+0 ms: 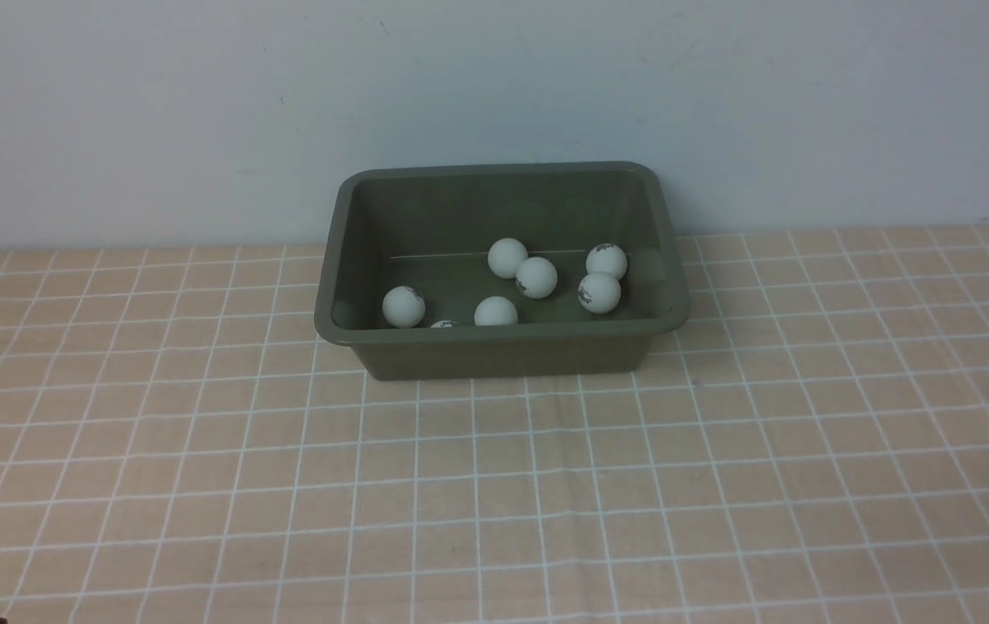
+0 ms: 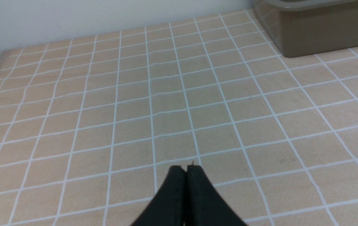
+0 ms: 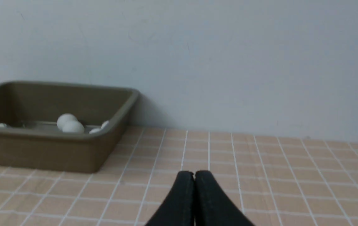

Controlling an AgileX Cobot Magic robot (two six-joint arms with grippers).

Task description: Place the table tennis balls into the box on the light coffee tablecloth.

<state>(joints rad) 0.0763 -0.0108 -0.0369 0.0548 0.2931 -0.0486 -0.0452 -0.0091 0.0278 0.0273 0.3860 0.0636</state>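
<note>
- 7 table tennis balls (image 1: 536, 277) counted by us in the front view, all inside the box (image 1: 503, 354) on the light coffee tablecloth (image 1: 494, 485).
- Left wrist view: we find the left gripper (image 2: 186, 168) pressed together, empty.
- Right wrist view: we find the right gripper (image 3: 194, 174) pressed together, empty, box apart.

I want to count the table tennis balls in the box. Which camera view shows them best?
The front view: it looks down into the box, showing all seven table tennis balls, one half-hidden by the near rim. The right wrist view catches only a few over the rim; the left wrist view shows just the box's outer wall.
</note>
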